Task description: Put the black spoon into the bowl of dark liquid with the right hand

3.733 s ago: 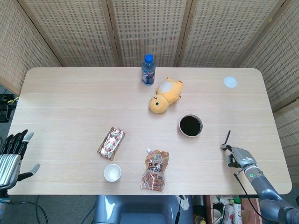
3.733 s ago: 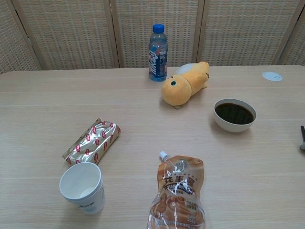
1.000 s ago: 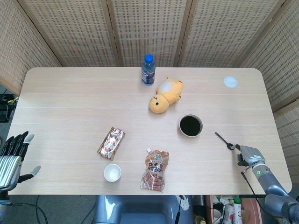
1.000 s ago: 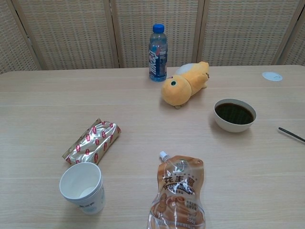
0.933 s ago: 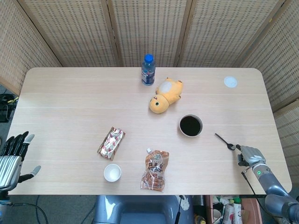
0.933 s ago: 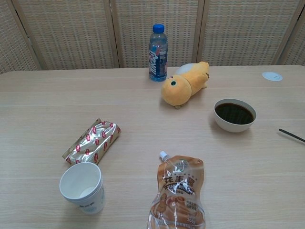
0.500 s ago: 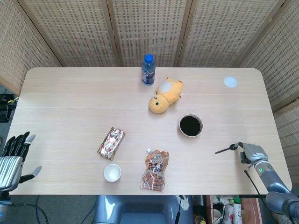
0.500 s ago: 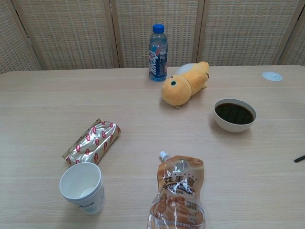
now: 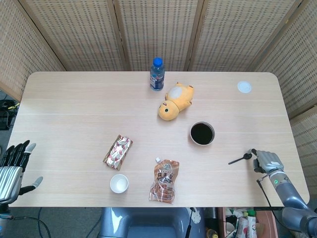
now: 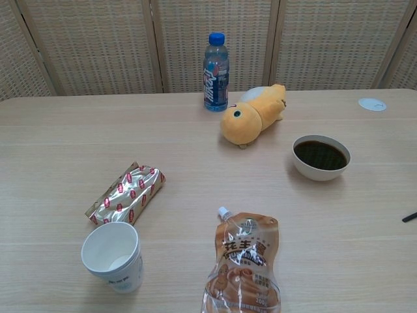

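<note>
The black spoon [image 9: 239,159] lies low over the table's right front area, its handle pointing left and slightly toward me. My right hand [image 9: 265,161] has let go of it, the fingertips just beside its broader end. Only the spoon's handle tip [image 10: 409,217] shows in the chest view, at the right edge. The white bowl [image 9: 191,134] of dark liquid stands to the left of the spoon and farther back, apart from it; the chest view shows the bowl [image 10: 319,173] too. My left hand [image 9: 13,166] hangs off the table's left front corner, fingers spread, holding nothing.
A yellow plush toy [image 9: 174,100] and a water bottle [image 9: 157,74] sit behind the bowl. A snack pouch [image 9: 165,181], a paper cup [image 9: 119,183] and a foil packet [image 9: 118,151] lie at the front centre and left. A white disc [image 9: 244,87] is at the back right.
Earlier my right hand turned the spoon from pointing back-left to pointing left and toward me. The hand shifted slightly right. The left hand stayed put.
</note>
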Robot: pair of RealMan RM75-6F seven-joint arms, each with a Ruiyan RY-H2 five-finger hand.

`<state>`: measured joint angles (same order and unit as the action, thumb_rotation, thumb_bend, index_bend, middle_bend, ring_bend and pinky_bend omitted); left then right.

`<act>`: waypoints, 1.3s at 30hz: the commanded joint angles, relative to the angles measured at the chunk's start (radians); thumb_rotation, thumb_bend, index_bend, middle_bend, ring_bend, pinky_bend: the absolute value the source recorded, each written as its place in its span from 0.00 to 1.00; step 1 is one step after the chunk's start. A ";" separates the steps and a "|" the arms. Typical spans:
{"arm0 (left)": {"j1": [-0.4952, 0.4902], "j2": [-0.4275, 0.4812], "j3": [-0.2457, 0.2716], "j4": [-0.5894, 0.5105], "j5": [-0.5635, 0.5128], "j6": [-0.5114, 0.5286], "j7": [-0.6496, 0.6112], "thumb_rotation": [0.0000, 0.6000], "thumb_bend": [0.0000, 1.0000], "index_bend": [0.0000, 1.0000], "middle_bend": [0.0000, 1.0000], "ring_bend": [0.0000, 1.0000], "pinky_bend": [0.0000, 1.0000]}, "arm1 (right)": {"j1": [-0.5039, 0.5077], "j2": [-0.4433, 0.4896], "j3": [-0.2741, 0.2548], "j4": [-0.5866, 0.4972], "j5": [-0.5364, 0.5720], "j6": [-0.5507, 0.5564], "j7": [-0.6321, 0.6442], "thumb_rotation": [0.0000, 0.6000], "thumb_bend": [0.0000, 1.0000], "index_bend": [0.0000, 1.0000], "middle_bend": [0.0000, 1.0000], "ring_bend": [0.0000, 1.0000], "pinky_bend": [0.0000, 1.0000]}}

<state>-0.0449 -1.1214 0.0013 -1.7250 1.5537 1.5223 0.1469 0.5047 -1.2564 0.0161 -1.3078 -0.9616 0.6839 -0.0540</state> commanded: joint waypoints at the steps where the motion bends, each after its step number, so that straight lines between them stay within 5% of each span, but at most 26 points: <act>1: 0.001 -0.001 0.000 0.003 -0.001 0.000 -0.004 1.00 0.23 0.01 0.00 0.00 0.00 | -0.022 0.010 0.015 -0.039 -0.030 0.066 0.004 1.00 0.74 0.29 0.72 0.84 0.99; 5: 0.004 -0.001 -0.003 0.012 -0.003 0.007 -0.014 1.00 0.23 0.01 0.00 0.00 0.00 | -0.052 -0.008 0.032 -0.065 -0.082 0.175 0.009 1.00 0.50 0.38 0.60 0.63 0.88; 10: 0.010 0.001 -0.004 0.023 -0.003 0.018 -0.027 1.00 0.23 0.01 0.00 0.00 0.00 | -0.075 -0.064 0.047 -0.037 -0.149 0.288 0.003 1.00 0.34 0.43 0.59 0.61 0.87; 21: 0.027 0.004 -0.004 0.051 -0.006 0.041 -0.054 1.00 0.23 0.01 0.00 0.00 0.00 | -0.072 -0.175 0.044 0.100 -0.273 0.374 -0.021 1.00 0.33 0.52 0.78 0.82 0.94; 39: 0.032 0.003 -0.006 0.069 -0.009 0.040 -0.071 1.00 0.23 0.01 0.00 0.00 0.00 | -0.058 -0.278 0.011 0.257 -0.378 0.370 -0.097 1.00 0.41 0.57 0.85 0.88 0.98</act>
<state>-0.0112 -1.1198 -0.0033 -1.6548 1.5465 1.5659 0.0756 0.4457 -1.5298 0.0298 -1.0563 -1.3353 1.0565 -0.1472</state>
